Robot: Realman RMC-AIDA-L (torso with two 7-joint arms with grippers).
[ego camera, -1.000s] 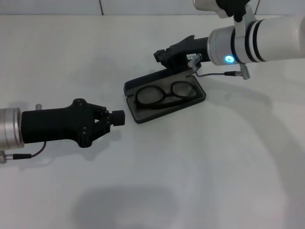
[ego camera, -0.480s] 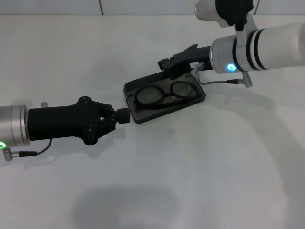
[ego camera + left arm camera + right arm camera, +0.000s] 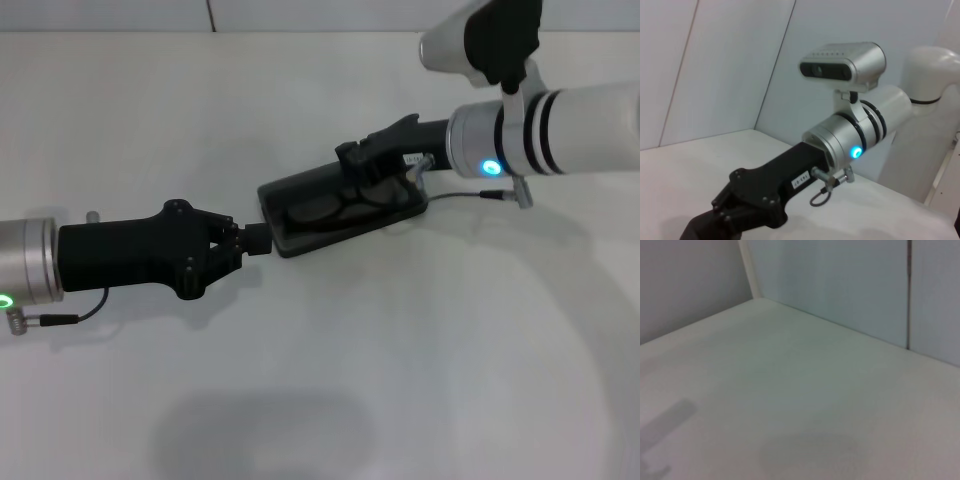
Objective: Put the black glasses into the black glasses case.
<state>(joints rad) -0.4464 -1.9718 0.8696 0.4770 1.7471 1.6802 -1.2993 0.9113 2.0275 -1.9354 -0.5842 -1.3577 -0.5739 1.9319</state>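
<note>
Head view, case: the black glasses case (image 3: 342, 205) lies on the tabletop (image 3: 420, 350), long axis slanting from near-left to far-right.
Glasses: the black glasses (image 3: 335, 208) sit inside.
Right pincer (image 3: 352, 158): on the lid's far edge; grip unclear.
Left pincer (image 3: 258, 239): closed, hovering by the near-left end.
Change: lid now lower, still open.

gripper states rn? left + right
Left gripper: shut, tip in the air beside the black glasses case, holding nothing.
Right gripper: on the lid, cannot tell.
</note>
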